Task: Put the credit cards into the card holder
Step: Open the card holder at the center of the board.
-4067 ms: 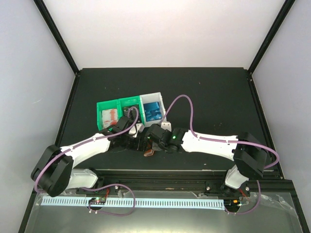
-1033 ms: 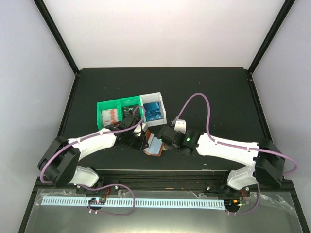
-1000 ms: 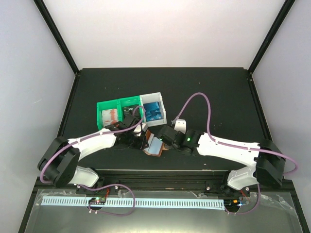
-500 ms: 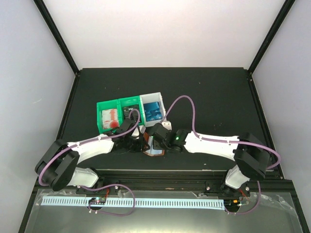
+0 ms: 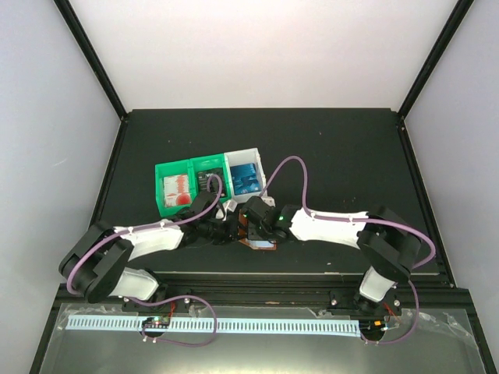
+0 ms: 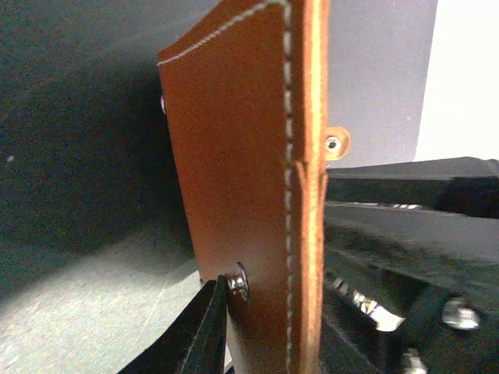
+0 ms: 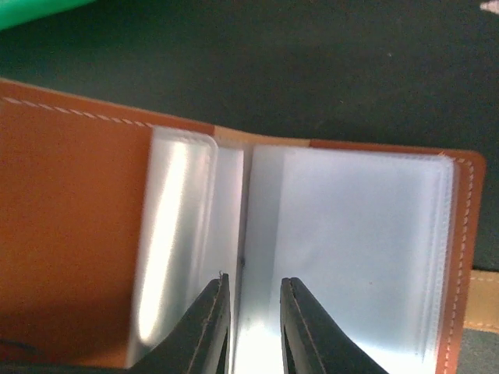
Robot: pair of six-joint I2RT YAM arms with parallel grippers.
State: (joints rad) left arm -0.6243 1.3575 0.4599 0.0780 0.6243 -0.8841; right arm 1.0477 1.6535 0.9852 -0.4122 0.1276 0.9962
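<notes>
Leather card holder [image 6: 234, 156] stands open near desk [image 5: 335, 156] near edge, centre. My left end effector [image 5: 228, 227] grips its cover. Right end effector [image 7: 253, 304] straddles a clear pocket, grip unclear.

Right gripper [image 5: 256, 223] moved onto card holder [image 5: 262, 243].
Was just right of it a second ago; now over its open inside, jaws narrower. Right arm [image 5: 327, 224] elbow swung leftward.

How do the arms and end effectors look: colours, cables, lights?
The left arm and right arm have white links and black joints. A purple cable loops along each. A green light shows on the right one. The end effector fingers are slim and black.
</notes>
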